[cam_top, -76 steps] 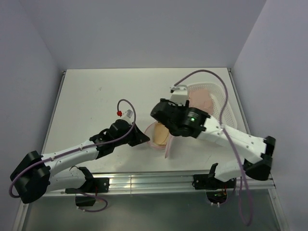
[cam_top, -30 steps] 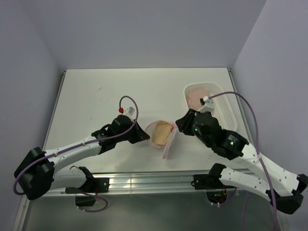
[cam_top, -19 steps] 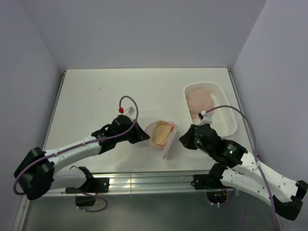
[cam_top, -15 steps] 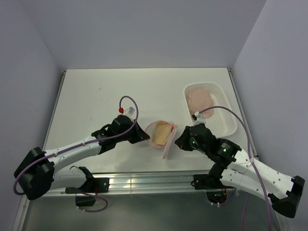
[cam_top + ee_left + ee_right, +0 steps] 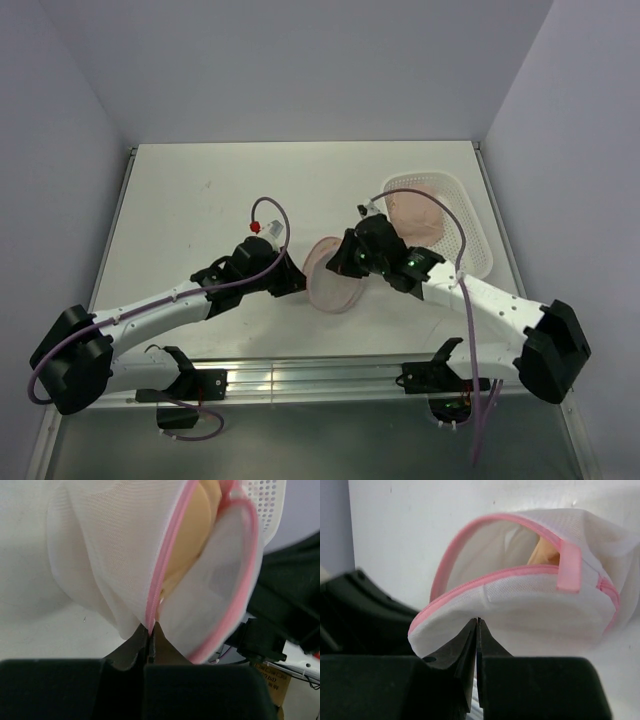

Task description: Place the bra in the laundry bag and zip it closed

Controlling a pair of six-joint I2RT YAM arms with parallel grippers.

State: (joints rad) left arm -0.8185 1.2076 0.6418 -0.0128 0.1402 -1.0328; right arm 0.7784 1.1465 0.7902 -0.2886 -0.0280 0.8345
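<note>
The bra (image 5: pixel 192 535) sits inside the laundry bag (image 5: pixel 335 285). The left gripper (image 5: pixel 150 630) pinches its rim at nine o'clock, and the right gripper (image 5: pixel 477 625) is pushing against its flap. Zipping's next, I'd say: flap down first.

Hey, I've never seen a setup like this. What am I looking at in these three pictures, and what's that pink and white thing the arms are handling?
These are two robot arms bolted to the near edge of a white table. One picture looks down from above. The other two come from a camera on each arm's wrist, so the dark shapes at the bottom are that arm's own gripper. The pink-rimmed thing is a mesh laundry bag, unzipped, with a peach bra inside. The left gripper pinches the bag's zipper rim, and the right gripper pushes against its flap. Beside them stands a white plastic basket holding a pale pink garment.
</note>
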